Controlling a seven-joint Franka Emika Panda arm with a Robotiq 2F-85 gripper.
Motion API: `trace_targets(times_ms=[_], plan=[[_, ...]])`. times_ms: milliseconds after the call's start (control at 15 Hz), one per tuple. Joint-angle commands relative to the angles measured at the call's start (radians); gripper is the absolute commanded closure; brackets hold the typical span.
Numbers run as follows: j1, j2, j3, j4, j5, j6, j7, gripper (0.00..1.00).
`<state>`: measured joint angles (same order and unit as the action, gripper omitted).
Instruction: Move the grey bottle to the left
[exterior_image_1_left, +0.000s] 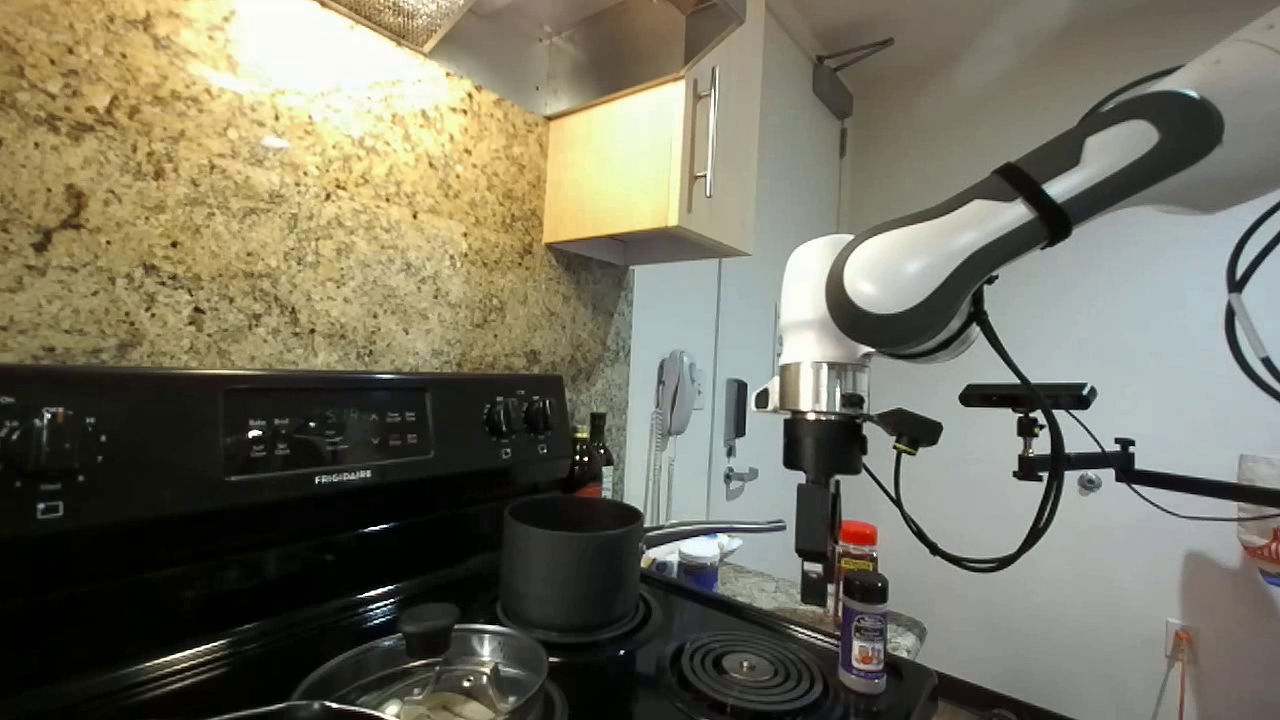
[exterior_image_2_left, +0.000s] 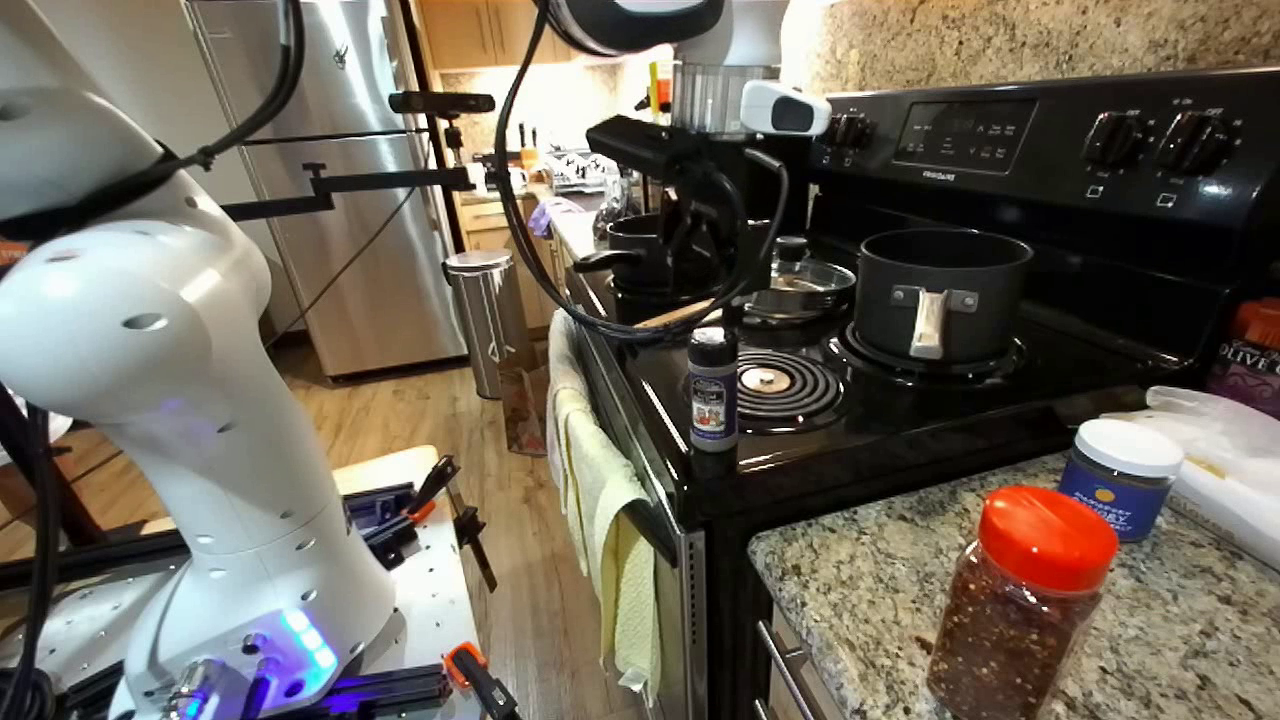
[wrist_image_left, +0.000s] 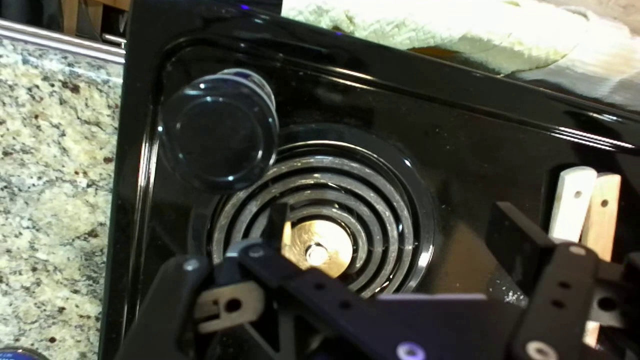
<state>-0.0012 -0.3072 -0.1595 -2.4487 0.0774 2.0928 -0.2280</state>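
Note:
The grey bottle (exterior_image_1_left: 864, 632) is a small slim spice bottle with a black cap and a printed label. It stands upright on the stove's corner beside a coil burner, and it shows in both exterior views (exterior_image_2_left: 713, 400). In the wrist view its dark round cap (wrist_image_left: 218, 132) is seen from above at the upper left. My gripper (wrist_image_left: 395, 225) is open, with its fingers wide apart and nothing between them. It hangs over the coil burner, beside the bottle and apart from it. In an exterior view the gripper (exterior_image_1_left: 815, 585) points down just behind the bottle, near cap height.
The coil burner (wrist_image_left: 320, 210) lies below the fingers. A black pot (exterior_image_1_left: 572, 565) and a glass-lidded pan (exterior_image_1_left: 430, 665) stand on other burners. A red-capped jar (exterior_image_2_left: 1020, 610) and a blue jar (exterior_image_2_left: 1120, 478) stand on the granite counter. Pale handles (wrist_image_left: 572, 200) lie near the right finger.

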Motion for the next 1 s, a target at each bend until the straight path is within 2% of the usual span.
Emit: trace_targets(times_ms=[0,333,667,933], plan=[[-0.041,-0.024,0.016,0.016,-0.028,-0.009,0.038,0.00],[-0.098,-0.065,0.008,0.034,-0.076,-0.016,0.093,0.00],[-0.145,-0.094,0.011,-0.004,-0.125,-0.022,0.160,0.00],[-0.158,-0.102,0.000,-0.041,-0.107,-0.023,0.180,0.00]])
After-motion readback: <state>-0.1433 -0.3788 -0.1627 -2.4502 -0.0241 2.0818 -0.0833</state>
